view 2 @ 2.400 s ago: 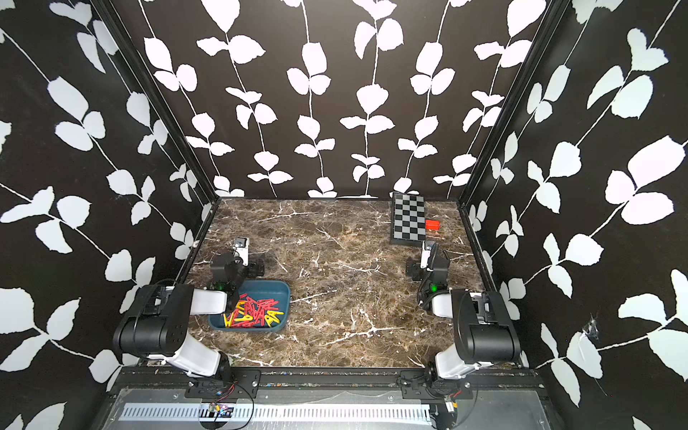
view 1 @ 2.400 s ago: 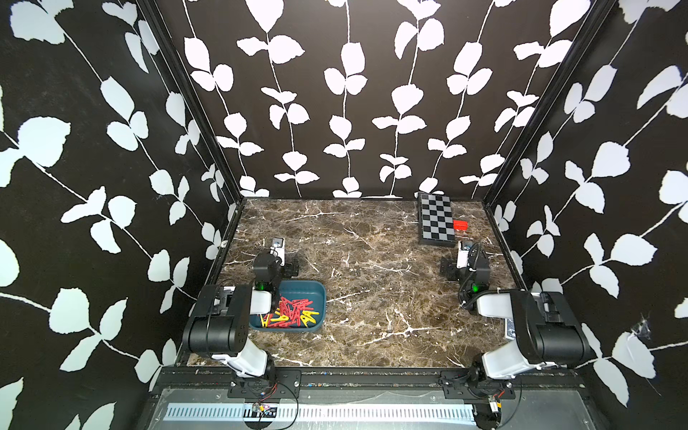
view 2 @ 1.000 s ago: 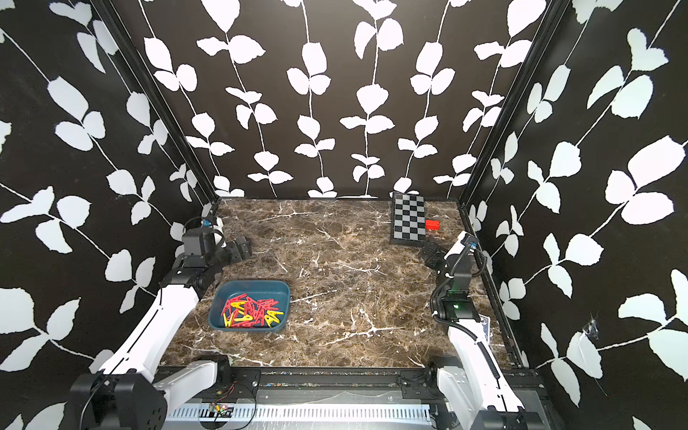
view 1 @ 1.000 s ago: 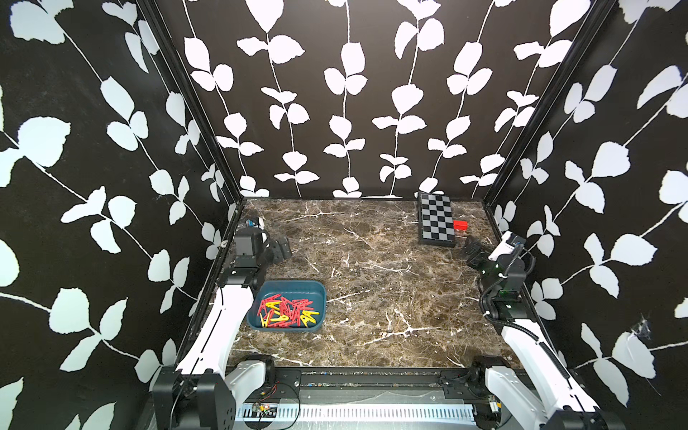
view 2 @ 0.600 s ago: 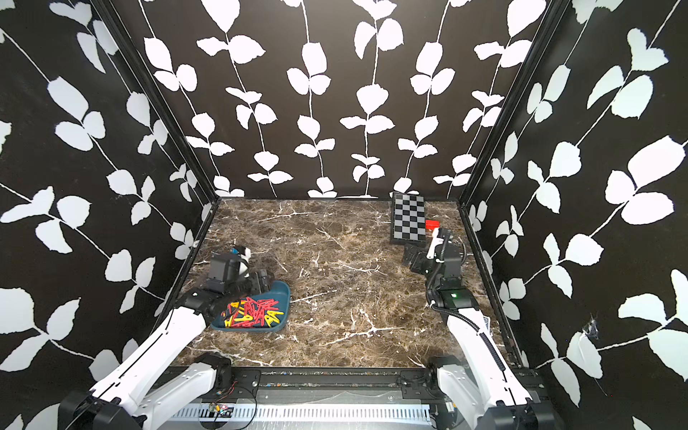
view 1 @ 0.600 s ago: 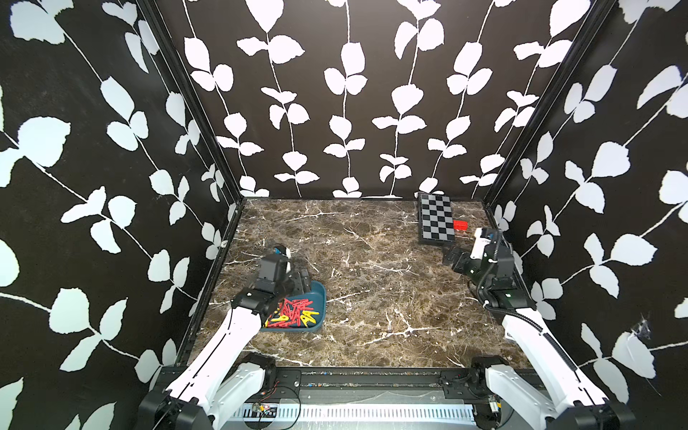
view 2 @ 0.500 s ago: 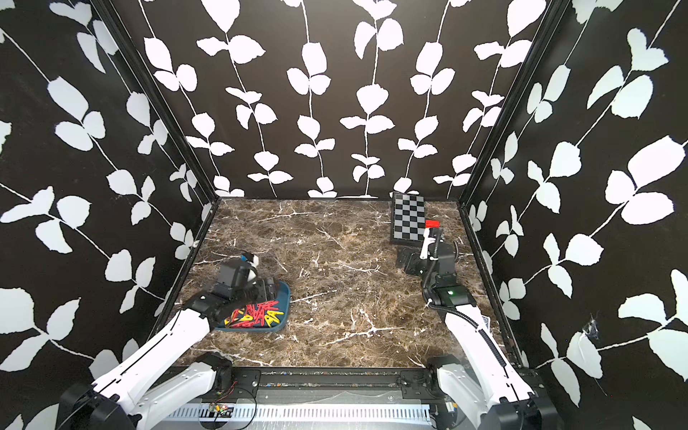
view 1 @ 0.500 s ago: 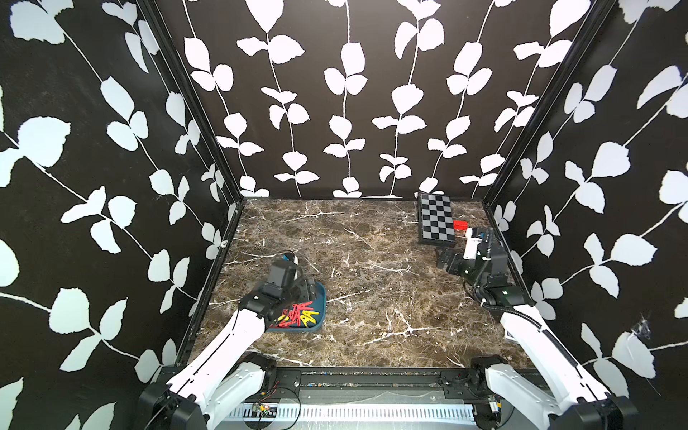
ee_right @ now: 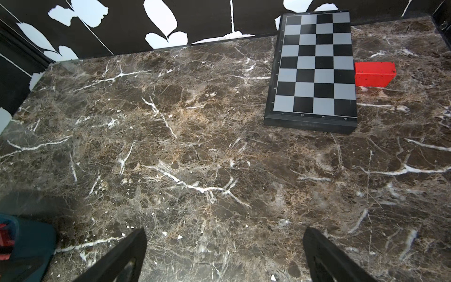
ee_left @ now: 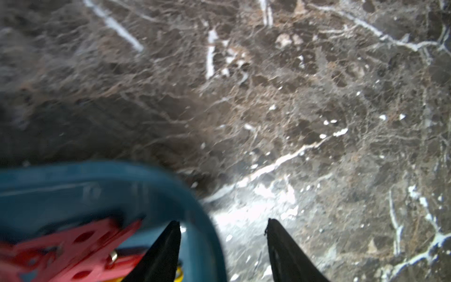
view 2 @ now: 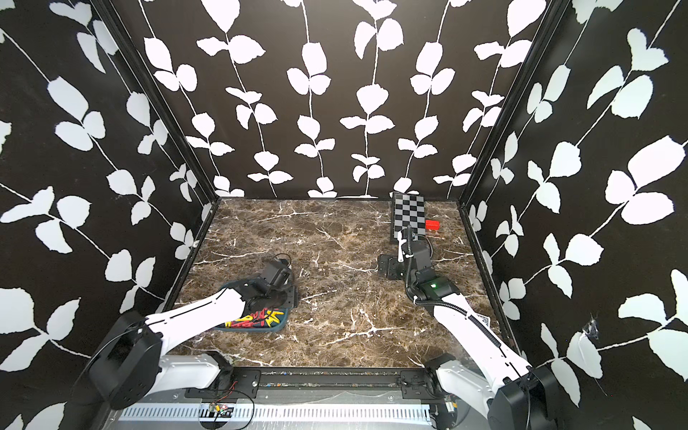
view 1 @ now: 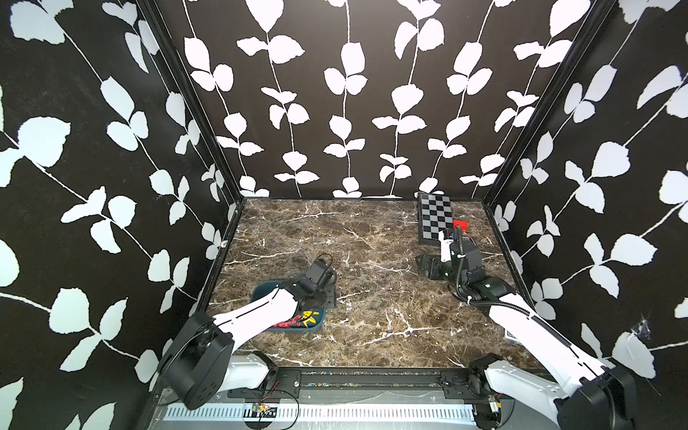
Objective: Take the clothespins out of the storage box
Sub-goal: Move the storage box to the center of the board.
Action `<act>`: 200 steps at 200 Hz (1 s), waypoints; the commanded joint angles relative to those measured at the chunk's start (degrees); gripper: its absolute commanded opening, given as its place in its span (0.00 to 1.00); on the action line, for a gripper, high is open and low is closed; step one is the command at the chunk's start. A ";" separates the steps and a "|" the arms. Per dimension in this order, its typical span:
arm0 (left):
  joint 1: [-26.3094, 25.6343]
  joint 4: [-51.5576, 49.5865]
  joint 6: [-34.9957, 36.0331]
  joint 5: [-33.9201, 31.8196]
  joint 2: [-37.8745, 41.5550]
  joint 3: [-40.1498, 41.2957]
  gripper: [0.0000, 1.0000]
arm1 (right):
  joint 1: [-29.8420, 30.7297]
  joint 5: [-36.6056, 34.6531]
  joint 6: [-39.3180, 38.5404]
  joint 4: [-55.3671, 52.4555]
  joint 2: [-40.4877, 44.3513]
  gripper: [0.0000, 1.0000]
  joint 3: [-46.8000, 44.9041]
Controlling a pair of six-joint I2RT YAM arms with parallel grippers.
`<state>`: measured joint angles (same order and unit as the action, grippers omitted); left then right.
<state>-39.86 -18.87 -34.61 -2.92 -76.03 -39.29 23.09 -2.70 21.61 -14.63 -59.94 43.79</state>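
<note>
Marbled brown tabletop (view 1: 372, 260) carries the storage box (view 1: 319, 324) on the robot's left side, near the front edge. The clothespins (ee_left: 70, 244) lie heaped flat inside it, red and yellow, with their long axes mixed. Left gripper (ee_left: 223, 221) is the nearer unit. Its jaws stand apart and straddle the box's corner wall, one finger inside and one over bare marble. The pile thus lies off to the inner finger's side, not between the jaws. Right gripper (ee_right: 225, 229) hangs over bare marble with jaws spread wide, well apart from the box.
</note>
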 commanded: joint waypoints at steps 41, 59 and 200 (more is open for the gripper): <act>-5.81 6.86 -4.38 1.55 -10.23 -10.25 0.58 | 1.16 -2.67 2.21 -2.23 0.79 0.99 1.11; -6.60 8.37 -5.05 2.89 -14.13 -14.14 0.58 | 1.22 -3.13 2.29 -2.14 1.29 0.99 0.54; -9.19 5.40 -3.49 4.93 -27.98 -37.70 0.78 | 1.24 -3.12 6.54 -7.30 -1.26 0.99 4.46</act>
<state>-48.77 -10.09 -40.45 3.75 -107.77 -75.26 24.01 -6.42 28.10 -21.52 -60.23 46.72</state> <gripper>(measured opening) 0.741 0.990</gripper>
